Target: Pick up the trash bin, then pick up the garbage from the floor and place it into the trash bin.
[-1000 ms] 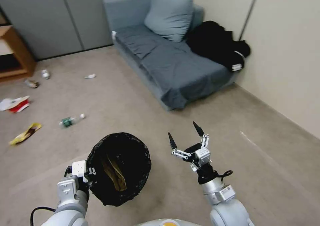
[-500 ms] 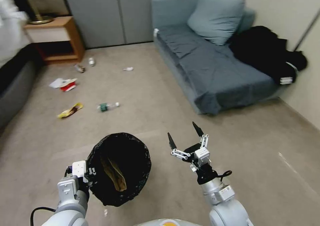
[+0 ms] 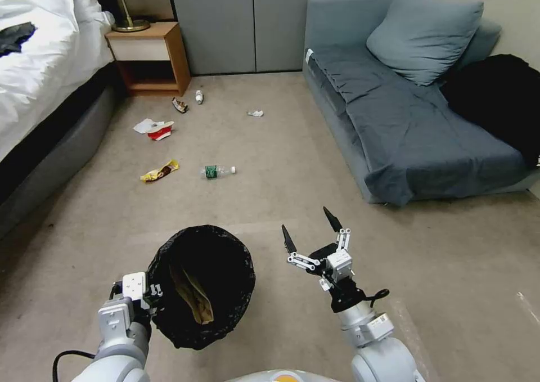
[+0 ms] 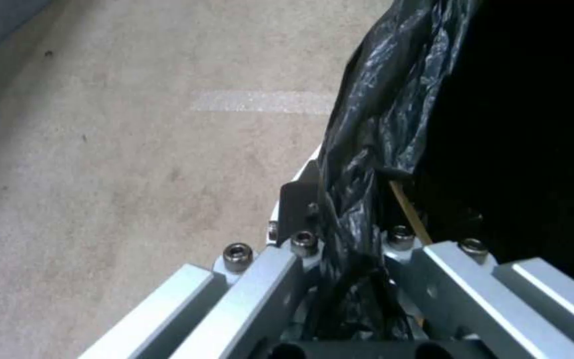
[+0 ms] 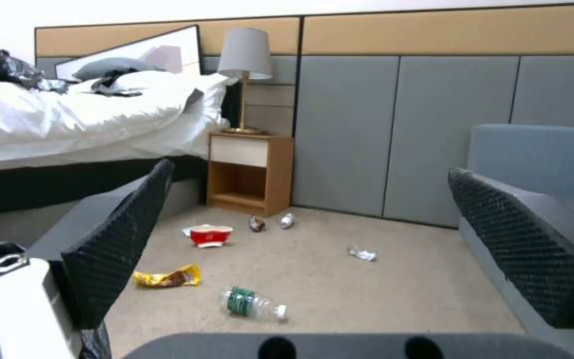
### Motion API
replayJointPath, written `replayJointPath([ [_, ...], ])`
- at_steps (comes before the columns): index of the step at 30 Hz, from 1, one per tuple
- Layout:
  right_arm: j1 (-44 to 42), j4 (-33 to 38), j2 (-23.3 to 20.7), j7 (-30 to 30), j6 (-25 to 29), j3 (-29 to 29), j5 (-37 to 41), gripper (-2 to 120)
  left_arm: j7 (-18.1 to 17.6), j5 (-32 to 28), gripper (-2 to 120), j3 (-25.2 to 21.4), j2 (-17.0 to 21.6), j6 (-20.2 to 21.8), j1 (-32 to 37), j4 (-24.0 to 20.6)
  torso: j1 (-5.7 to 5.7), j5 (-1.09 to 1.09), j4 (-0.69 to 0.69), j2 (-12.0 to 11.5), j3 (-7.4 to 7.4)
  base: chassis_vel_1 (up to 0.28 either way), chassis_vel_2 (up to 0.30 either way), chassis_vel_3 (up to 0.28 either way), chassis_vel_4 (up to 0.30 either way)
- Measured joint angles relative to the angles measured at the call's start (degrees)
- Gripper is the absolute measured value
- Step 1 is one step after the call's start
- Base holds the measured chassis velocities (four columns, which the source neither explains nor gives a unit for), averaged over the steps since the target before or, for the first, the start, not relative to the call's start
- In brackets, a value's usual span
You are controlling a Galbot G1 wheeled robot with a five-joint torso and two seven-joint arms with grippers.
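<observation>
black-lined trash bin (image 3: pixel 201 285) hangs clamped by its rim in the left end effector (image 3: pixel 147 299), off the floor. right end effector (image 3: pixel 310 231) beside it gapes, unladen. garbage (image 3: pixel 218 171) lies scattered well ahead of both.

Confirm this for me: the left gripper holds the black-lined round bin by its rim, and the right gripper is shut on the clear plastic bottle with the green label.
Not quite. The left gripper does hold the black-lined round bin by its rim, but the right gripper is open and empty. The clear plastic bottle with the green label lies on the carpet ahead, as the head view shows.
</observation>
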Motion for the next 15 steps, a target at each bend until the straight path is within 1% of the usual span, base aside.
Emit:
replayJointPath([
  [15, 0.6, 0.15, -0.13, 0.0, -0.58, 0.02, 0.48, 100, 0.05, 0.02, 1, -0.31, 0.05, -0.06, 0.1, -0.04, 0.0, 0.0, 0.01, 0.0, 0.0, 0.0, 0.0, 0.0, 0.0],
])
